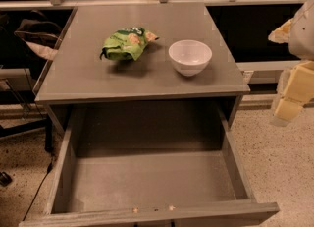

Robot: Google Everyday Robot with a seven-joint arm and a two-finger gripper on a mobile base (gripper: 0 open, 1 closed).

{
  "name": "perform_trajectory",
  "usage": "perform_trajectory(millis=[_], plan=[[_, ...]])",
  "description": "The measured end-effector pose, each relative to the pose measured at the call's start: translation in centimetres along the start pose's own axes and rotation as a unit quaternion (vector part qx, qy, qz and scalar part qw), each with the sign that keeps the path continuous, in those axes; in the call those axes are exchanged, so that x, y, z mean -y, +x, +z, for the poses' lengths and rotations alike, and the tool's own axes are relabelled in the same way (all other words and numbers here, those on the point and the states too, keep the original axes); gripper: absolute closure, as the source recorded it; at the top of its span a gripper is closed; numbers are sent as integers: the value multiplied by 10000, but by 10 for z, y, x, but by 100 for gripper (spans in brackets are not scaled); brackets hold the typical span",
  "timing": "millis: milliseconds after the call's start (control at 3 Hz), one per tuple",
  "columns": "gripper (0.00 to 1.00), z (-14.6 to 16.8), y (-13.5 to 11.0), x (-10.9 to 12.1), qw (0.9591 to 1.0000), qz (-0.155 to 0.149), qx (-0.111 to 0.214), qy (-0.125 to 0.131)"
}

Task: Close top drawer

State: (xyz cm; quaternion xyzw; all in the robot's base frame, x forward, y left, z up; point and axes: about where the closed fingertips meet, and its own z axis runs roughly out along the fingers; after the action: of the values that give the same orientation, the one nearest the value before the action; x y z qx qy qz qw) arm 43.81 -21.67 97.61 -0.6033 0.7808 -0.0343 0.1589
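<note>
At the 9 o'clock edge of the view a dark cable point(38, 191) trails over the speckled floor point(279, 172) beside the grey cabinet.

The top drawer point(61, 172) stands pulled far out from under the tabletop point(78, 76), reaching toward 6 o'clock. Its side walls run out from the cabinet opening and its front panel lies along the bottom edge of the view. The grey inner bottom shows in full, and the handle cannot be seen from this angle.

On the tabletop, a crumpled green snack bag point(126, 43) lies at about 11 o'clock from the tabletop's middle. Near it on its 3 o'clock side, but apart from it, a white bowl point(190, 56) stands upright.

At the 3 o'clock edge of the view the hand point(288, 104), pale yellow and cream, hangs in the air beyond the cabinet's right side. It is well apart from the drawer and touches nothing. It is fully open.
</note>
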Motion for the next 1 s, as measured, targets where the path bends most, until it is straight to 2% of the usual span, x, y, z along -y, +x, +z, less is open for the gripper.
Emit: perform_trajectory(millis=[333, 667, 1000], plan=[[0, 0, 0, 0, 10000, 0, 0, 0], [0, -3, 1, -1, 9996, 124, 184, 155], [0, -5, 8, -13, 9960, 454, 626, 447]])
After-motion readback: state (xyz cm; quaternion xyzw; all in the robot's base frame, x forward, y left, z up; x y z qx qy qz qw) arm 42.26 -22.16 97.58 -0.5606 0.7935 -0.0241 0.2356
